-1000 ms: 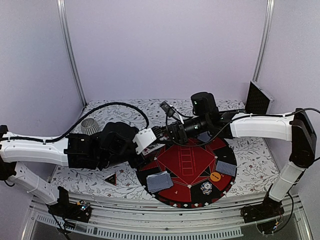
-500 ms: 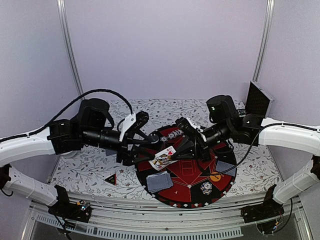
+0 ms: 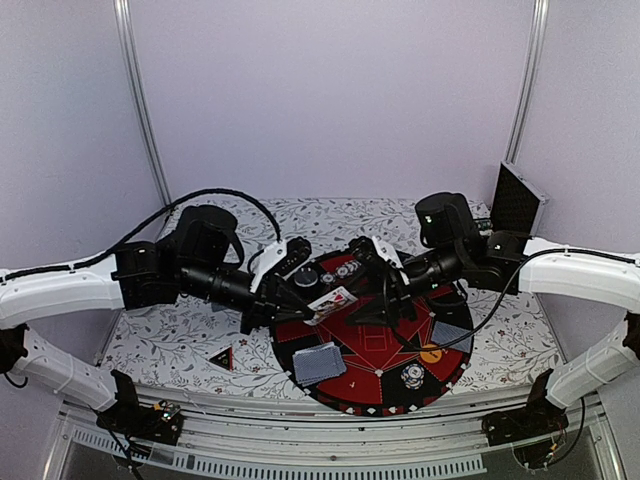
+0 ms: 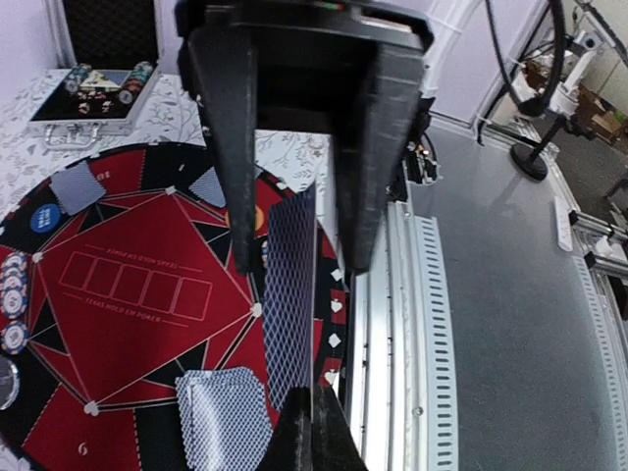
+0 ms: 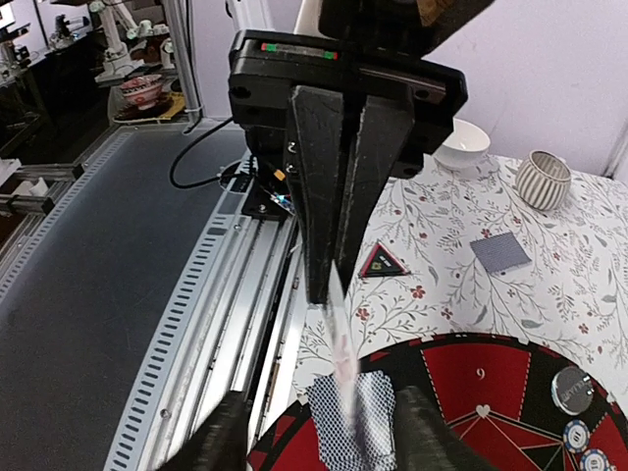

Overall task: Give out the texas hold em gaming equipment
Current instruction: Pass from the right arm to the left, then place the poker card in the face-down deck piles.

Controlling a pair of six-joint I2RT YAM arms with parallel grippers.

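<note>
Above the round red-and-black mat (image 3: 385, 335), one playing card (image 3: 332, 299) hangs face up between the two grippers. My left gripper (image 3: 310, 304) is shut on its left edge; the left wrist view shows the fingertips (image 4: 312, 432) pinching the blue-backed card (image 4: 291, 294). My right gripper (image 3: 373, 292) stands open on either side of the card's other end, its fingers (image 5: 221, 442) apart from it. A deck of cards (image 3: 320, 363) lies on the mat's near left. On the right are another card (image 3: 452, 336), an orange chip (image 3: 431, 353) and a chip stack (image 3: 412, 376).
A black-red triangle (image 3: 221, 357) lies on the flowered tablecloth at the left. An open chip case (image 3: 515, 197) stands at the back right. More chips (image 3: 345, 270) sit at the mat's far edge. A ribbed cup (image 5: 543, 179), a bowl (image 5: 461, 147) and a lone card (image 5: 500, 252) are on the left.
The left gripper has closed on the card and the right gripper has opened off it. Both arms have shifted a little above the mat.
</note>
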